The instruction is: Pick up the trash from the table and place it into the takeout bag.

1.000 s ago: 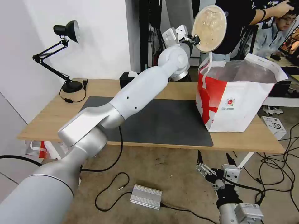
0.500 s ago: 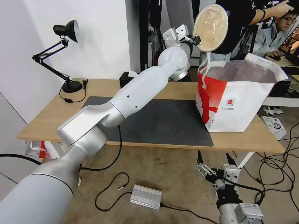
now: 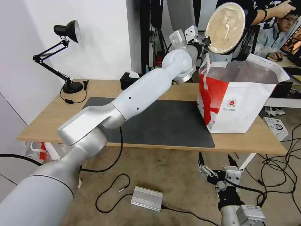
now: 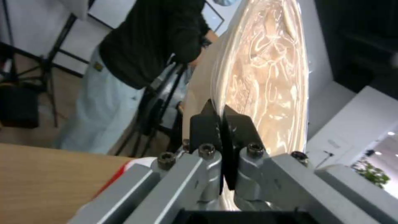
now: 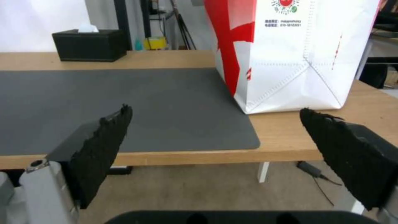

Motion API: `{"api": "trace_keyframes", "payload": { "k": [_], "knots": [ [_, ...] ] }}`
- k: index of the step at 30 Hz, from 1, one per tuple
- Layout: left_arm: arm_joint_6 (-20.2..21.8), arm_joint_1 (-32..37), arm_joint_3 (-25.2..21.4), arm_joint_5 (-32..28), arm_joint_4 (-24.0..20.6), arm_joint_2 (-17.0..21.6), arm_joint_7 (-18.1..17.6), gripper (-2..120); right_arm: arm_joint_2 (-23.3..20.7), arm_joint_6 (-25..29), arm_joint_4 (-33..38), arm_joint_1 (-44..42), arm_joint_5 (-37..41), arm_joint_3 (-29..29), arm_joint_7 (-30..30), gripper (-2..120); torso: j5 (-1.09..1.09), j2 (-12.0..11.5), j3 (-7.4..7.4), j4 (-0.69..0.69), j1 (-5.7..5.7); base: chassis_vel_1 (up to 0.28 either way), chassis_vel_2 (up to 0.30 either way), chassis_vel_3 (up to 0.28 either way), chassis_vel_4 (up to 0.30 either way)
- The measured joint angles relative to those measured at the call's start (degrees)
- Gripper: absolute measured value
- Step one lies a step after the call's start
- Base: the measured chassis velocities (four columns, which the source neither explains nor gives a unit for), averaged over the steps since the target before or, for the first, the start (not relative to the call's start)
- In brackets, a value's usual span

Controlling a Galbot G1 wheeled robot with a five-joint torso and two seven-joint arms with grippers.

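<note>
My left arm reaches across the table, and its gripper is shut on the rim of a beige paper-pulp bowl. The bowl is tipped on edge, its inside facing me, high above the far-left corner of the takeout bag. In the left wrist view the black fingertips pinch the bowl's rim. The bag stands upright and open at the table's right end, silver lining showing. My right gripper hangs open just in front of the table's front edge, facing the bag.
A dark grey mat covers the middle of the table. A black tissue box sits at the back edge and a black desk lamp at the far left. Cables and a metal box lie on the floor.
The left arm has carried the bowl to the right and slightly up, closer to above the bag's opening. The right arm has not moved.
</note>
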Motion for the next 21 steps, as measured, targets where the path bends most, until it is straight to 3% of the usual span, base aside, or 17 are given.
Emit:
{"api": "trace_keyframes", "payload": {
  "k": [9,21],
  "knots": [
    [0.2,-0.4,0.4,-1.0,-0.2,0.0,0.9,0,0.0,0.0,0.0,0.0,0.0,0.0,0.0,100,0.0,0.0,0.0,0.0,0.0,0.0,0.0,0.0,0.0],
    [0.3,2.5,4.8,-0.2,-0.3,0.0,1.3,0,0.0,0.0,0.0,0.0,0.0,0.0,0.0,100,0.0,0.0,0.0,0.0,0.0,0.0,0.0,0.0,0.0]
  ]
}}
